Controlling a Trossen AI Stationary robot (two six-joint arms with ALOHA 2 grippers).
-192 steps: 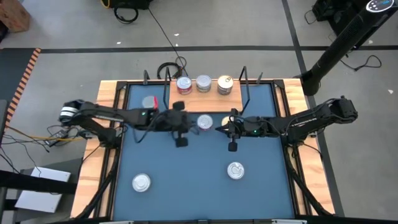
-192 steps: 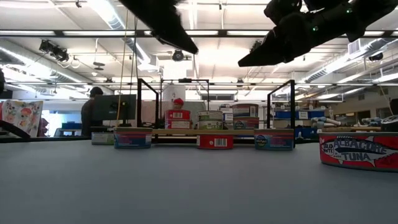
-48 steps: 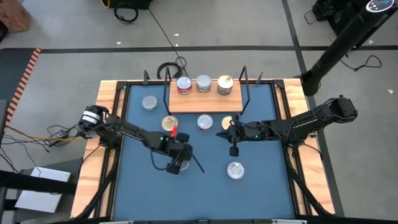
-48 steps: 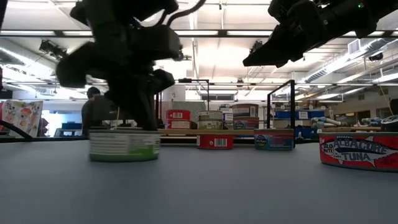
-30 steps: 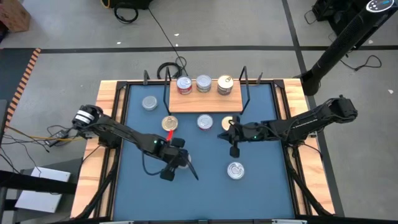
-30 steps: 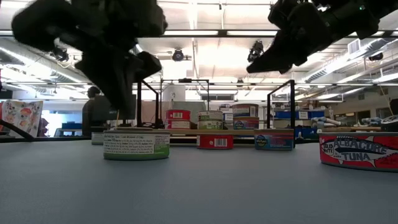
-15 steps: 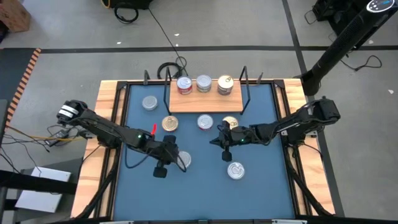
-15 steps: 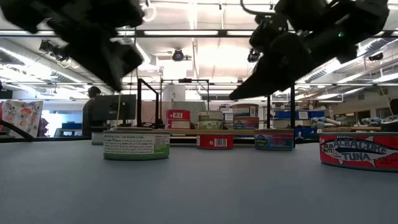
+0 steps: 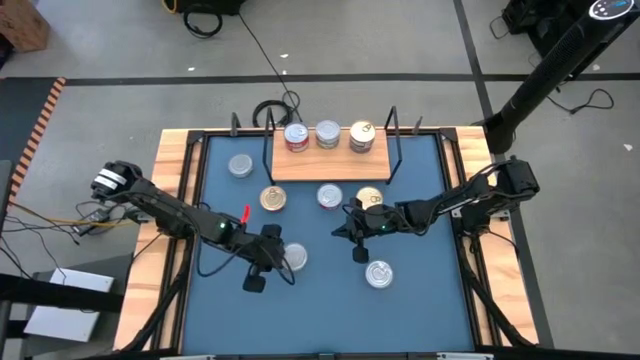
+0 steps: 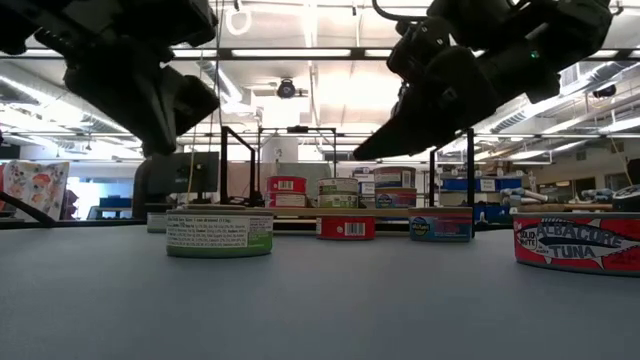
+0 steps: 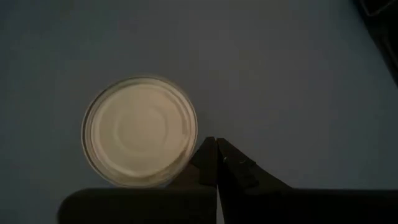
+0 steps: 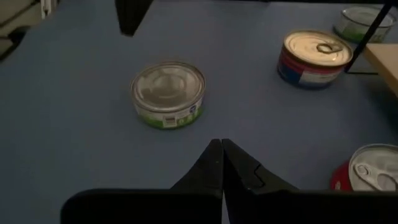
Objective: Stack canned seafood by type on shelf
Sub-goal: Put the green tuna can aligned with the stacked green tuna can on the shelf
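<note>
1. The shelf (image 9: 330, 160), a light wooden board with black wire uprights, sits at the far middle of the blue table (image 9: 420, 300); three stacks of two tins stand in a row on it: a red-sided stack (image 9: 296, 137), a silver-topped stack (image 9: 327, 133) and a gold-topped stack (image 9: 361, 137).
2. Just in front of the shelf on the table lie three more: a gold-lidded tin (image 9: 272, 199), a red-sided silver tin (image 9: 329, 196) and another gold tin (image 9: 369, 198).
3. A lone silver tin (image 9: 240, 165) lies just to the left of the shelf's left end.
4. A green-labelled tin (image 9: 294, 257) rests on the table nearer the front than that second row, below the gold-lidded tin.
5. An Albacore tuna tin (image 9: 379, 274) lies to the right of the green-labelled tin, well apart from it.
6. The left gripper (image 9: 258, 275) hangs just beside the green-labelled tin; its fingers (image 11: 208, 163) are pressed together and hold nothing.
7. The right gripper (image 9: 358, 250) hovers between the second row and the tuna tin, its fingers (image 12: 214, 167) closed and empty.
</note>
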